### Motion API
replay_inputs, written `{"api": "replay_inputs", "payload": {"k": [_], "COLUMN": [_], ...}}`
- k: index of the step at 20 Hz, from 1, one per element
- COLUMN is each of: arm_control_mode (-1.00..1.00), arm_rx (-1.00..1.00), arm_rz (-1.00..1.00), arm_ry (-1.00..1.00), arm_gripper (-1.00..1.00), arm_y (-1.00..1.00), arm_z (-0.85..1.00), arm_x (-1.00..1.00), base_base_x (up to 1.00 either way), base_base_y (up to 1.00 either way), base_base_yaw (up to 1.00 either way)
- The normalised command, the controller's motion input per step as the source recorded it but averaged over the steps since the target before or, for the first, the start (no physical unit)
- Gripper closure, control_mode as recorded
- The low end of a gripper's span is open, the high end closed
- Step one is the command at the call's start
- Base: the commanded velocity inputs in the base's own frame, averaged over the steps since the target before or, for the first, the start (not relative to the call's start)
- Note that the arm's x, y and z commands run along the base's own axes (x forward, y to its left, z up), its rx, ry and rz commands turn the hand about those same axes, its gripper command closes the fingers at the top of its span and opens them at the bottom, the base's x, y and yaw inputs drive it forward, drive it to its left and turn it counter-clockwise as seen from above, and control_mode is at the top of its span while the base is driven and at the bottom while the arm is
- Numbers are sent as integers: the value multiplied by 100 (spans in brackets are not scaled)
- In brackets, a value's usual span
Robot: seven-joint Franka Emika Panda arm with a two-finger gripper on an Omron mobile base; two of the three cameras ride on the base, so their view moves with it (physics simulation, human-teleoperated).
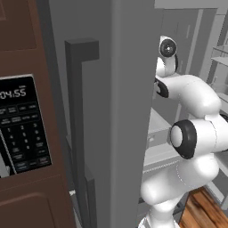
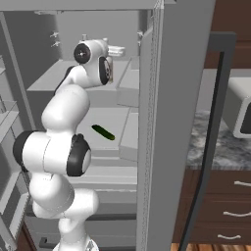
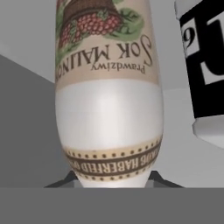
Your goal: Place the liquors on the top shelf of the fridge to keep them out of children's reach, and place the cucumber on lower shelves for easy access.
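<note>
In the hand view the cream-white liquor bottle (image 3: 109, 109) with a raspberry label fills the middle, its print upside down in this rolled view. My gripper (image 3: 114, 181) is shut on its narrow end, one dark fingertip showing on each side. The squat dark liquor bottle (image 3: 205, 65) with black-and-white print stands just beside it, apart from it, over a pale grey shelf surface (image 3: 26, 131). In the right base view my arm reaches high into the open fridge (image 2: 166, 122). The dark green cucumber (image 2: 103, 132) lies on a lower shelf (image 2: 120, 117) below the hand.
The open fridge door (image 1: 111, 111) with its long dark handle (image 1: 78, 124) blocks most of the left base view. A microwave control panel (image 1: 22, 124) sits in brown cabinetry at left. A counter and drawers (image 2: 230, 196) stand right of the fridge.
</note>
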Motion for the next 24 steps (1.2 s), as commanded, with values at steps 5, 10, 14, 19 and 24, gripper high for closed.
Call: {"api": "replay_inputs", "payload": {"k": [5,10,14,19,24], "arm_control_mode": [-100,-100,-100,-100,-100], "arm_rx": [0,0,0,0,0], "arm_rz": [0,0,0,0,0], "arm_ry": [0,-1,-5,-2,0], "arm_gripper": [-100,-100,-100,-100,-100], "arm_y": [-7,-4,0,0,0], "arm_z": [-16,-15,-6,0,0], "arm_x": [2,0,0,0,-10], "base_base_x": [0,0,0,0,0], "base_base_y": [0,0,0,0,0], "base_base_yaw": [0,0,0,0,0]}}
